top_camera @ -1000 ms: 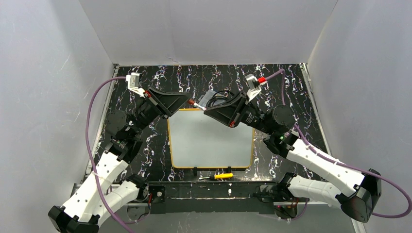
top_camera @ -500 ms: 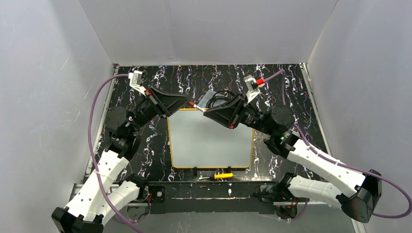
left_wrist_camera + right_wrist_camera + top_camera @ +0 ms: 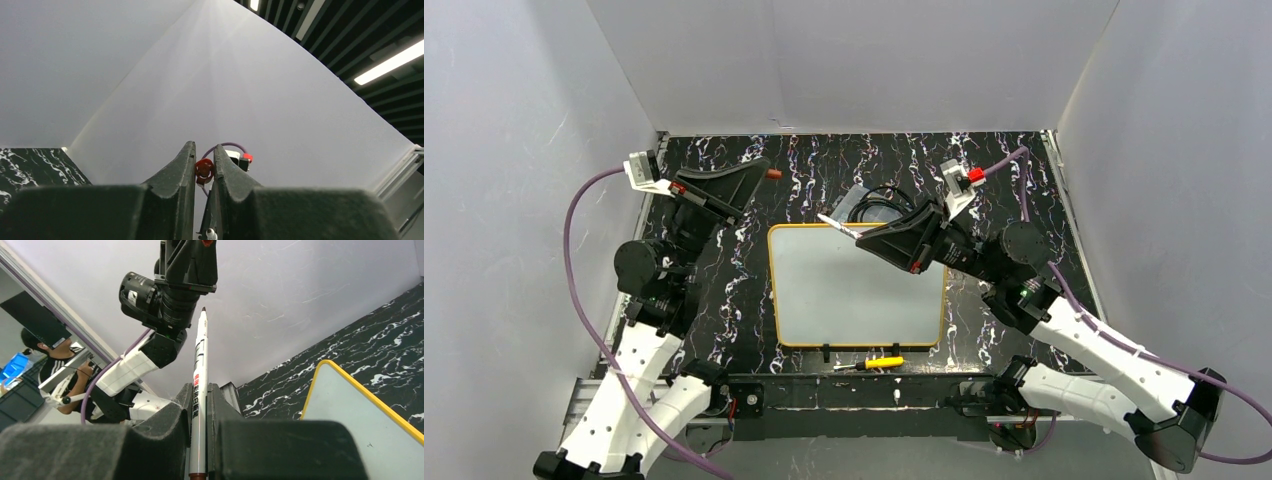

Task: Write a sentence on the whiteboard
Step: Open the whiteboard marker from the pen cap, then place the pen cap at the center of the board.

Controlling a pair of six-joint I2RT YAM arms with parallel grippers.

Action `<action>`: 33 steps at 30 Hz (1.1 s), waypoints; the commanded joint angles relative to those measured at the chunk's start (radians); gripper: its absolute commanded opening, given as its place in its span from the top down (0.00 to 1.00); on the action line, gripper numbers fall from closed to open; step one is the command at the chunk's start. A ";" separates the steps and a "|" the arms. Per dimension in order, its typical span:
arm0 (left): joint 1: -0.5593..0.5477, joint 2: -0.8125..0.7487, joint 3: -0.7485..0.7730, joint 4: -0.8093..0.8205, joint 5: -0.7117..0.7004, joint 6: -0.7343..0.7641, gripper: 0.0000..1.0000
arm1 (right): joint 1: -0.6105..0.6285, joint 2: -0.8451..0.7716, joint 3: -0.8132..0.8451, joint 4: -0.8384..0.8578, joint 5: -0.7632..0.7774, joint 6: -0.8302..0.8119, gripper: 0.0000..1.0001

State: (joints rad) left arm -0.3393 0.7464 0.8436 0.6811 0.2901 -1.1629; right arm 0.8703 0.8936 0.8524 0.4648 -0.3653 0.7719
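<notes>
The whiteboard [image 3: 856, 285] lay flat at the centre of the table [image 3: 864, 160], its surface blank; no sentence showed. Over its 12 o'clock edge the right end effector [image 3: 861, 236] pinched an uncapped marker [image 3: 837, 224], tip in the air. Out at 10 o'clock the left end effector [image 3: 759, 172] gripped the red cap [image 3: 773, 175]. Uncapping looked done; all the writing remained.

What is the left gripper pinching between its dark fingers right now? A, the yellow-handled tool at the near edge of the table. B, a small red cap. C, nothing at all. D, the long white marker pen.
B: the left wrist view shows the small red cap clamped between the fingers of the left gripper, while the white marker pen sits uncapped in the right gripper.
</notes>
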 commanded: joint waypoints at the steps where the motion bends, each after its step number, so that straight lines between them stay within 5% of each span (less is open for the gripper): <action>1: 0.033 -0.029 0.087 -0.209 -0.021 0.153 1.00 | 0.002 -0.048 0.004 -0.052 0.034 -0.073 0.99; 6: 0.048 -0.011 0.264 -0.836 -0.171 0.558 1.00 | 0.002 -0.092 0.041 -0.237 0.135 -0.169 0.99; 11: 0.089 0.061 0.251 -1.144 -0.369 0.776 1.00 | 0.002 -0.164 0.044 -0.353 0.259 -0.254 0.99; 22: 0.144 0.175 -0.111 -1.113 -0.490 0.675 1.00 | 0.002 -0.122 0.096 -0.475 0.228 -0.329 0.99; 33: 0.154 0.473 -0.216 -0.968 -0.439 0.625 1.00 | 0.002 -0.127 0.092 -0.536 0.200 -0.392 0.99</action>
State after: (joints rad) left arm -0.1955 1.1667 0.6613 -0.3355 -0.1474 -0.5167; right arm 0.8707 0.7998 0.9203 -0.0769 -0.1616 0.4171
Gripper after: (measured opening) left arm 0.120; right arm 0.188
